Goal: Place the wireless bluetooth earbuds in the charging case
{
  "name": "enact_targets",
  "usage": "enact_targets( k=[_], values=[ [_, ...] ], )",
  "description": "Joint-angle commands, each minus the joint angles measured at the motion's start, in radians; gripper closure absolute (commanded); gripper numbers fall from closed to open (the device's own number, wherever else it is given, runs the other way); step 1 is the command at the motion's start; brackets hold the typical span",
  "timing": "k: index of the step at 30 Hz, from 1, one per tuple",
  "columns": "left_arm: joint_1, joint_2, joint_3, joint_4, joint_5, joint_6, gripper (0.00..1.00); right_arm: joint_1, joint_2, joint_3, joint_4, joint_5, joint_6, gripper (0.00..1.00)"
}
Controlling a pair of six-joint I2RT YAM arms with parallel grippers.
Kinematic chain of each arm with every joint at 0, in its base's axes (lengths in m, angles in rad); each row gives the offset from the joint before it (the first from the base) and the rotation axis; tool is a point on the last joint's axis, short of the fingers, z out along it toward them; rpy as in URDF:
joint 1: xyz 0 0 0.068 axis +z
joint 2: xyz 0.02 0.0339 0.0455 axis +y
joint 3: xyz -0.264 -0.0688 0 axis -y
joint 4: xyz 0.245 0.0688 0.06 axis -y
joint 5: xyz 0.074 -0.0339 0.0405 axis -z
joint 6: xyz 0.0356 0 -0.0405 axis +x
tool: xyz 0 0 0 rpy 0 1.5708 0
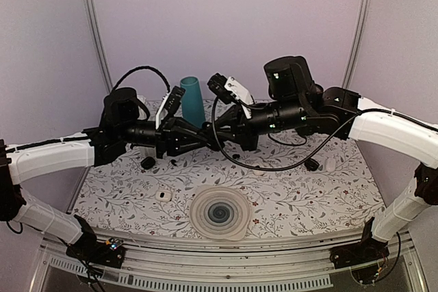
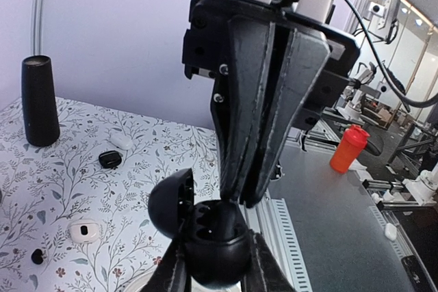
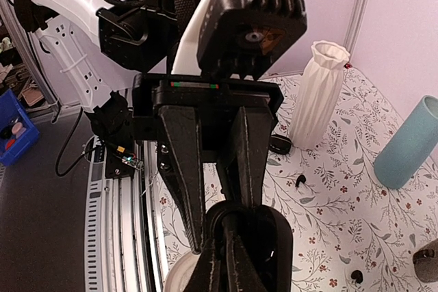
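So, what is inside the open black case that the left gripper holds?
The charging case shows only dark moulded plastic inside. The right gripper covers the rest, so whatever sits there is hidden.

disc (image 1: pixel 220 213): front centre | white case (image 1: pixel 163 195): left of disc | cup (image 1: pixel 192 100): rear

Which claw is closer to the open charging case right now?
Left. The left claw grips the open charging case by its base; the right claw, shut, has its tips right at the case's opening.
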Motion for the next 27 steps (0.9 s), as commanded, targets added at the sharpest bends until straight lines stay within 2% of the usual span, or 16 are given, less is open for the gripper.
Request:
enact_targets(
  k=[1,8,15,16,21,27],
  values=[
    [0.008,-0.036,-0.019,0.057,-0.03,0.011,1.0,-0.014,-0.017,0.012,0.003,-0.014,0.025,0.94],
    [0.015,-0.036,-0.04,0.066,-0.061,0.009,1.0,-0.05,-0.084,-0.014,0.063,-0.048,0.063,0.88],
    [0.027,-0.046,-0.058,0.071,-0.126,0.003,1.0,-0.125,-0.132,-0.07,0.09,-0.013,0.116,0.82],
    [0.029,-0.052,-0.061,0.072,-0.137,0.002,1.0,-0.139,-0.132,-0.082,0.089,-0.003,0.119,0.76],
    [0.039,-0.08,-0.073,0.058,-0.23,0.0,1.0,-0.223,-0.111,-0.156,0.104,0.01,0.197,0.68],
    [0.051,-0.136,-0.102,0.061,-0.312,-0.001,1.0,-0.293,-0.041,-0.229,0.129,0.037,0.269,0.65]
  ],
)
